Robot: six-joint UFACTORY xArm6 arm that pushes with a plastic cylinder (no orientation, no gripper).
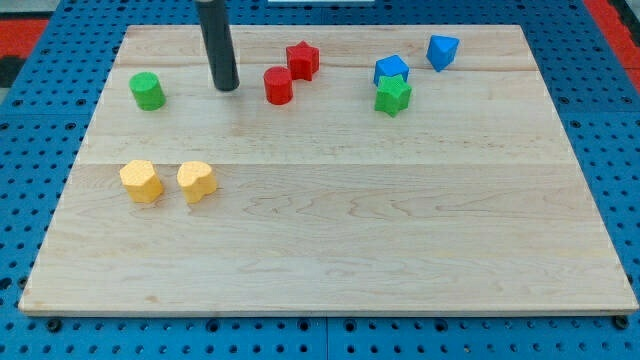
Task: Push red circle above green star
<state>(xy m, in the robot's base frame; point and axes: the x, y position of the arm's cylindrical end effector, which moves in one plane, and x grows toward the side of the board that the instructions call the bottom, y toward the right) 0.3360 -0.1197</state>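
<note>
The red circle (278, 85) stands on the wooden board near the view's top, left of centre. The green star (393, 96) lies to its right, touching a blue block (391, 70) just above it. My tip (226, 87) rests on the board a short way left of the red circle, with a small gap between them. A red star (302, 60) sits just up and right of the red circle, close to it.
A green circle (147, 90) is at the view's left. Two yellow blocks (141, 181) (196, 181) lie side by side lower left. A second blue block (442, 51) is at the top right. The board's top edge (320, 27) is close above the blocks.
</note>
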